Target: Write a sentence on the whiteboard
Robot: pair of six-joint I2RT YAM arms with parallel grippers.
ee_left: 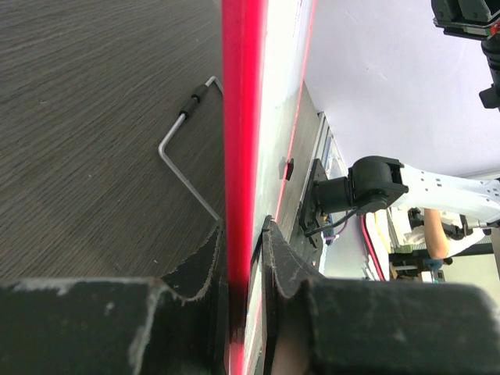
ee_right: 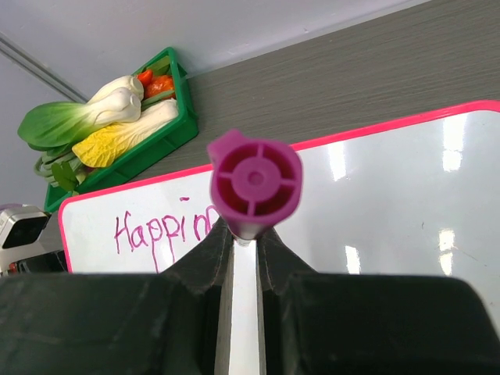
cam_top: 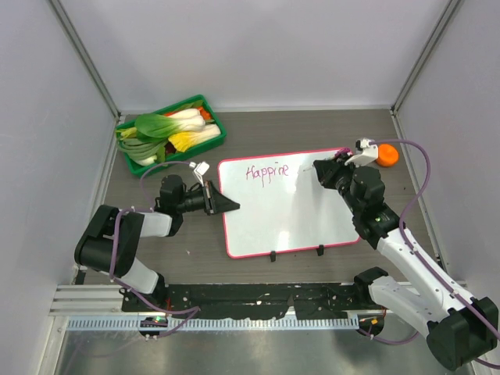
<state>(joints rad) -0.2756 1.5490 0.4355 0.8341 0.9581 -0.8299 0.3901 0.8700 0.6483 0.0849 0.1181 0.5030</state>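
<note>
The whiteboard (cam_top: 289,207) lies in the middle of the table, white with a pink-red frame and two black feet at its near edge. The sentence (cam_top: 266,172) reads "Happine" in purple-magenta at the board's top left, and it also shows in the right wrist view (ee_right: 160,230). My left gripper (cam_top: 226,205) is shut on the board's left frame edge (ee_left: 241,156). My right gripper (cam_top: 323,173) is shut on a purple marker (ee_right: 255,183), held over the board just right of the last letter. The marker tip is hidden.
A green tray (cam_top: 173,133) of toy vegetables stands at the back left. An orange round object (cam_top: 387,154) lies by the board's far right corner. A metal wire stand (ee_left: 186,152) lies on the table under the board's left side. Grey walls enclose the table.
</note>
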